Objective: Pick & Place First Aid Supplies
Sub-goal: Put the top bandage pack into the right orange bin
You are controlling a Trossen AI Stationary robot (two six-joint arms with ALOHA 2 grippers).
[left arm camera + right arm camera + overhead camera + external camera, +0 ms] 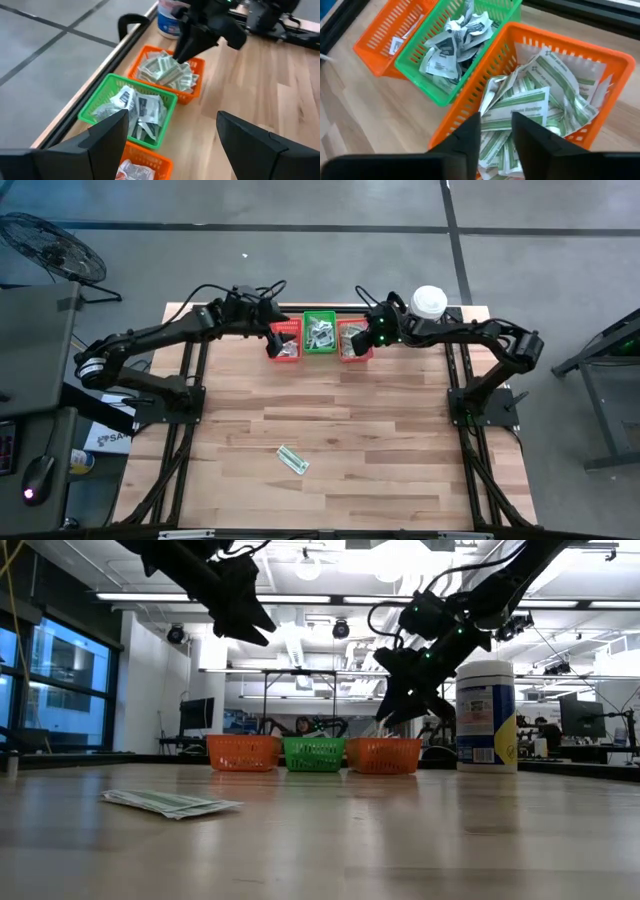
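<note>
- Green-and-white strip packets (540,107) fill the orange basket (560,50) at the right end of a row of three baskets at the table's far edge.
- Crumpled white packets with dark print (447,42) fill the green basket (427,82) in the middle of the row.
- A second orange basket (380,37) stands at the left end, touching the green one; a few white packets (132,171) lie in it.
- One green-and-white strip lies loose on the bare wood near the front of the table (380,440), well apart from the baskets.
- The right gripper (496,127) hangs just above the strip packets in the right orange basket. Its fingers stand a narrow gap apart, with nothing between them.
- The left gripper (170,132) hovers over the left end of the row, near the green and left orange baskets. Its fingers are spread wide and hold nothing.
- A white tub (486,716) with a blue label stands upright just beside the right orange basket, at the far right corner.
- A floor fan (50,248) sits off the table, beyond its far left corner.
</note>
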